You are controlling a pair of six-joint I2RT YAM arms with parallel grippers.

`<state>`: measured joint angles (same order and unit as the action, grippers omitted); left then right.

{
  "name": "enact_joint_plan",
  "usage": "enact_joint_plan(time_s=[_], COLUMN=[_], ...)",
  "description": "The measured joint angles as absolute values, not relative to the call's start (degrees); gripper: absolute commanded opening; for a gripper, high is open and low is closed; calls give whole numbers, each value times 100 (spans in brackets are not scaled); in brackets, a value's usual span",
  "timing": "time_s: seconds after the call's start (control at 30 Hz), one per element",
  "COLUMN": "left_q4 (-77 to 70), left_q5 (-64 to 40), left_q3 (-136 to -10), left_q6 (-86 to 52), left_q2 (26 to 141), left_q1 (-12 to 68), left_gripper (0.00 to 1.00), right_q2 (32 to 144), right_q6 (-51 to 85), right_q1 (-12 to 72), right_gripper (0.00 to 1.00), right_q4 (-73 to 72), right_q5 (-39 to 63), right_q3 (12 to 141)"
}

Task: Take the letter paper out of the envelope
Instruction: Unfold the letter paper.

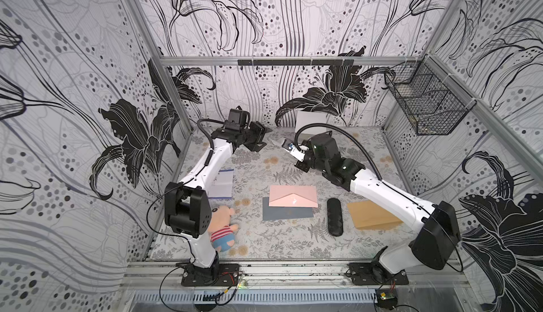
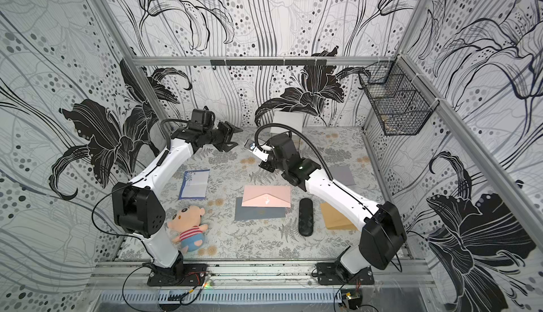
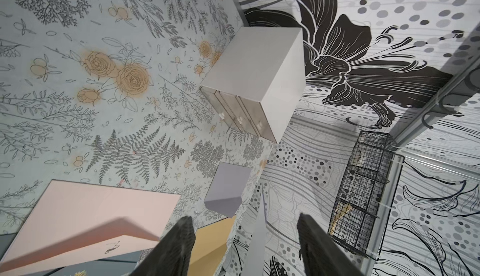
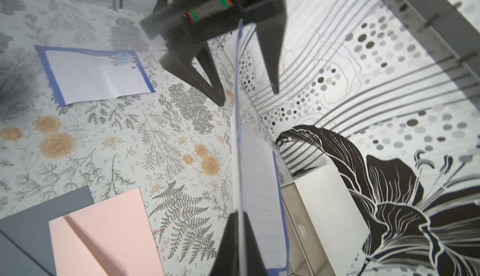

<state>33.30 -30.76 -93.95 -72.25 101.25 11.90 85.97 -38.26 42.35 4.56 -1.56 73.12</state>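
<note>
The flowered table mat (image 1: 264, 237) carries everything, and the pink envelope (image 1: 293, 197) lies flat near its middle, overlapping a grey-blue envelope (image 1: 286, 213) that sticks out on the near side. Far behind the pink envelope, against the back wall, stands a white drawer box (image 1: 310, 119). A brown envelope (image 1: 370, 215) lies on the right arm's side of it, partly under that arm. A second sheet (image 2: 194, 184), white with a blue border, lies flat on the left arm's side.

A plush toy (image 1: 223, 222) lies near the envelope's near left corner, and a black case (image 1: 335, 217) sits just beside its right edge.

The letter paper (image 4: 257, 183) is out of the pink envelope, held in the air behind it and seen edge-on. The right gripper (image 4: 240, 217) is clenched on one end of it. The left gripper (image 4: 248, 96) is released, with its fingers (image 4: 272, 61) spread on either side of the paper's far edge and not pinching it.
</note>
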Motion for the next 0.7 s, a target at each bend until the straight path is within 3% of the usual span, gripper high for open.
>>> enact_joint_plan(time_s=[0.23,0.7], left_q4=[3511,2956], left_q5=[-3538,-3933], left_q3=[-9153,-8641], left_q6=[-7203,-7638], left_q2=[10097,10095], left_q1=[1194,1282], left_gripper=[66,28], right_q2=[8506,8503], right_q6=[-4438,-4515], right_q1=[4399,4440], right_gripper=[0,0], right_q4=[207,161], right_q5=[-279,-290], right_q3=[7133,7131])
